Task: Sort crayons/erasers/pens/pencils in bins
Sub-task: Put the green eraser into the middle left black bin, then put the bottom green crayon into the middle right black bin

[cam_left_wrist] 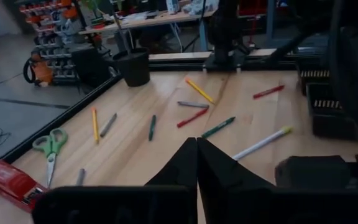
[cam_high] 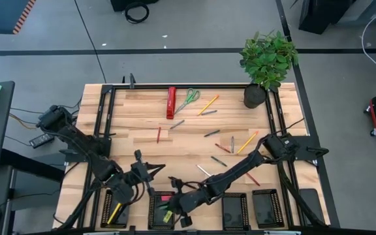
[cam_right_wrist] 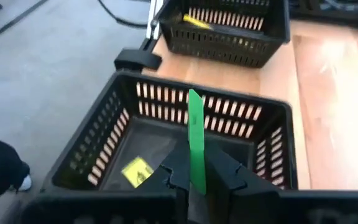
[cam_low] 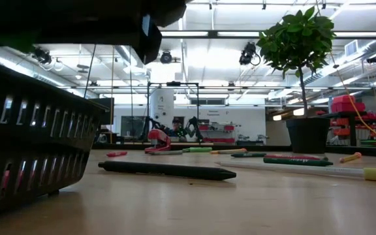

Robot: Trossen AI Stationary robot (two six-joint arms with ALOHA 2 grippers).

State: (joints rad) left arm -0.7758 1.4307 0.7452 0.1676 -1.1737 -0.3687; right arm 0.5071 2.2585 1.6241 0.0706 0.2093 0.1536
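Observation:
Four black bins stand along the table's near edge. The leftmost bin [cam_high: 124,199] holds a yellow pencil [cam_high: 114,212]. Over the second bin [cam_right_wrist: 166,93] my right gripper [cam_right_wrist: 196,177] is shut on a green eraser [cam_right_wrist: 195,134]. A yellow eraser [cam_right_wrist: 137,169] lies on that bin's floor, and a pink eraser [cam_high: 164,197] lies in it too. My left gripper [cam_left_wrist: 197,163] is shut and empty, above the wood near the left bins [cam_high: 154,171]. Loose pencils, pens and crayons lie on the tabletop, among them a whitish pencil [cam_left_wrist: 263,143] and a red crayon [cam_high: 158,134]. My right gripper pinches the green eraser by its lower part [cam_right_wrist: 196,174] between the two fingers. The fingers slant down from the table's right toward its near edge. The eraser sticks out past the fingertips, its thin edge toward the wrist camera, lifted clear above the second bin.
Green-handled scissors [cam_high: 188,99] and a red stapler [cam_high: 171,102] lie at the far middle. A potted plant [cam_high: 266,62] stands at the far right corner. A black pen [cam_low: 165,170] lies on the wood beside a bin [cam_low: 31,143]. A black frame [cam_high: 107,111] edges the table.

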